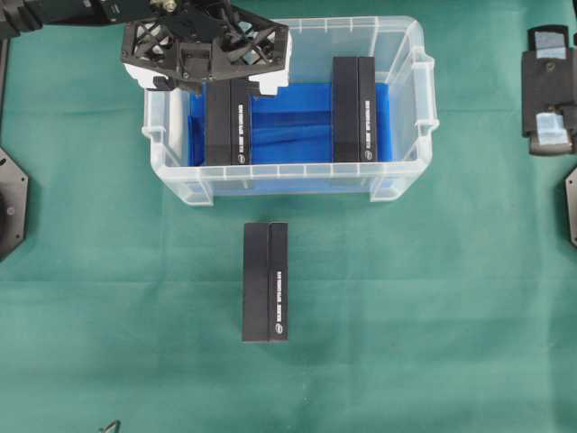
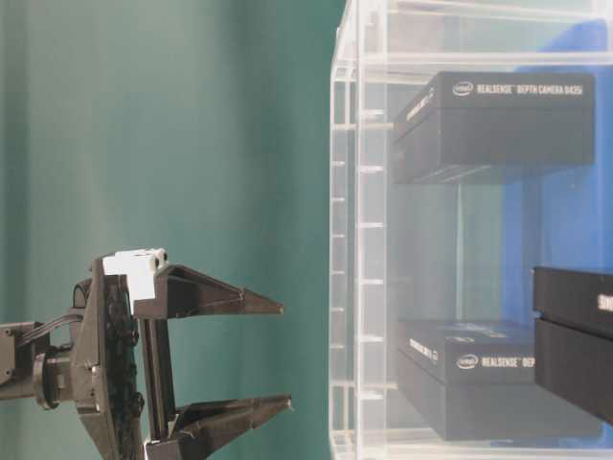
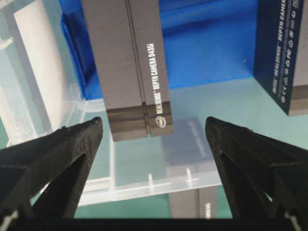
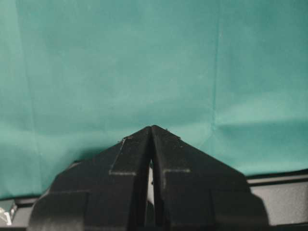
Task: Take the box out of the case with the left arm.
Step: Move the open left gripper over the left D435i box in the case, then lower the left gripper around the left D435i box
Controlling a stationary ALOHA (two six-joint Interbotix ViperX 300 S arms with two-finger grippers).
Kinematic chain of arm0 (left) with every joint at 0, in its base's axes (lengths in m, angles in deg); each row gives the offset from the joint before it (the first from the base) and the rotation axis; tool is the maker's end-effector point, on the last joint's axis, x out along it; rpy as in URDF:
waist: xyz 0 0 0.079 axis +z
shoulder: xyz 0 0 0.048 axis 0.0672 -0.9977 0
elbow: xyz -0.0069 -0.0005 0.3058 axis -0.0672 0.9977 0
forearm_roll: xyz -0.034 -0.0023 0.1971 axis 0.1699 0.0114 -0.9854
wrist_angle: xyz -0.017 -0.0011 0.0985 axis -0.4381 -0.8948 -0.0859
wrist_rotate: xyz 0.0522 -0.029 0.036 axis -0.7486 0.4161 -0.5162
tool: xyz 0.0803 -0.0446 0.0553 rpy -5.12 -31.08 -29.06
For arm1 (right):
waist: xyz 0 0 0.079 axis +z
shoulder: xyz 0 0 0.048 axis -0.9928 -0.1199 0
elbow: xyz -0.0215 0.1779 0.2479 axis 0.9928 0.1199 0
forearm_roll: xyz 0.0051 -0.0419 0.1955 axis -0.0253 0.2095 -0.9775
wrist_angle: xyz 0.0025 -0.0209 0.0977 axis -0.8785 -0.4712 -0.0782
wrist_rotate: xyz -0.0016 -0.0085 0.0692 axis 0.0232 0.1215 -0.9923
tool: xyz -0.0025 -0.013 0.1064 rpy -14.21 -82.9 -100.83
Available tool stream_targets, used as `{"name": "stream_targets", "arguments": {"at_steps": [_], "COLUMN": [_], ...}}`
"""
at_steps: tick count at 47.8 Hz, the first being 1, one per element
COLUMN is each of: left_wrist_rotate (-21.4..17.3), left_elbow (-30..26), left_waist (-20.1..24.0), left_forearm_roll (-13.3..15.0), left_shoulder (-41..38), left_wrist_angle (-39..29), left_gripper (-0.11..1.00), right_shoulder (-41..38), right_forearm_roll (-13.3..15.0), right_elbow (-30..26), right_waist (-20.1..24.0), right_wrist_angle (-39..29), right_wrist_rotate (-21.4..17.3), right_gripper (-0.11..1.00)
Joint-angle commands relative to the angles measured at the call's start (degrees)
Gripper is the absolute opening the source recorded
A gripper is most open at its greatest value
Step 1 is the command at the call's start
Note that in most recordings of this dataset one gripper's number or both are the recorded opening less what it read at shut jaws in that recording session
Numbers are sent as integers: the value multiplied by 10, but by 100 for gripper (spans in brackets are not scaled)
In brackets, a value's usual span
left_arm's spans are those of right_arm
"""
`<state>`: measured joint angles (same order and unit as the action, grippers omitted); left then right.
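Here, the left gripper [image 1: 209, 68] is seen at the upper left of the overhead view, over the far left corner of the case [image 1: 410, 162], its fingers [image 3: 62, 154] spread wide and grasping nothing. Directly below it, a black box [image 1: 228, 122] lies on the blue sheet [image 1: 293, 126] inside the case, with a second box [image 1: 355, 109] toward the right wall. A third box [image 1: 266, 281] lies on the green desk [image 1: 433, 307] in front of the case. The right gripper [image 4: 151, 131] is seen with its fingers pressed together, empty.
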<state>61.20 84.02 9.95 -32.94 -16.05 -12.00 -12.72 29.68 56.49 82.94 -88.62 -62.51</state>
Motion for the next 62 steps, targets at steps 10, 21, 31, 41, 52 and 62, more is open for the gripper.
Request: {"name": "stream_targets", "arguments": {"at_steps": [10, 21, 31, 41, 52, 62], "left_wrist_rotate": [-1, 1, 3, 4, 20, 35], "left_elbow": [-4, -2, -1, 3, 33, 73], "left_waist": [-1, -1, -1, -1, -1, -1], "left_forearm_roll": [-3, -3, -4, -6, -9, -11], "left_shoulder": [11, 12, 11, 9, 11, 17], "left_wrist_angle": [-1, 0, 3, 4, 14, 63], "left_gripper": [89, 89, 89, 89, 89, 89], "right_shoulder": [3, 3, 3, 2, 3, 2], "right_forearm_roll": [1, 2, 1, 1, 1, 1], "right_elbow": [-5, -5, -5, -5, -5, -5], "right_waist": [1, 1, 1, 0, 1, 1], "right_wrist_angle": [4, 4, 4, 4, 4, 4], "right_wrist_rotate": [0, 0, 0, 0, 0, 0], "right_gripper": [3, 3, 3, 3, 3, 3]}}
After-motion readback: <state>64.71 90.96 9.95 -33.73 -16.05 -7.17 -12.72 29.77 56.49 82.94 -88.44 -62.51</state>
